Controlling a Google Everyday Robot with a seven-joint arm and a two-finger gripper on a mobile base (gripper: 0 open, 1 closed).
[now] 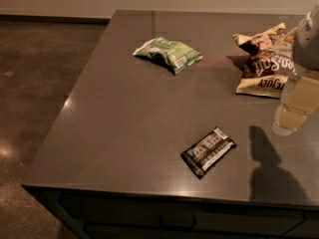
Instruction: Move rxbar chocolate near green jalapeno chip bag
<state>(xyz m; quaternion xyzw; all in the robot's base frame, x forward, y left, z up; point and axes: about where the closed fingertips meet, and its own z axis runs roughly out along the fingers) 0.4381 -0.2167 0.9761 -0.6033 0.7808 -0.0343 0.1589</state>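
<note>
The rxbar chocolate, a small flat black wrapper with white lettering blocks, lies near the front edge of the dark grey table. The green jalapeno chip bag, light green and white, lies at the back middle of the table. My gripper hangs at the right edge of the camera view, above the table, to the right of the bar and a little behind it. It holds nothing that I can see. Its shadow falls on the table right of the bar.
A larger tan-and-brown chip bag with white script lettering lies at the back right, partly behind my arm. The table's left edge drops to a brown speckled floor. A pale wall runs behind the table.
</note>
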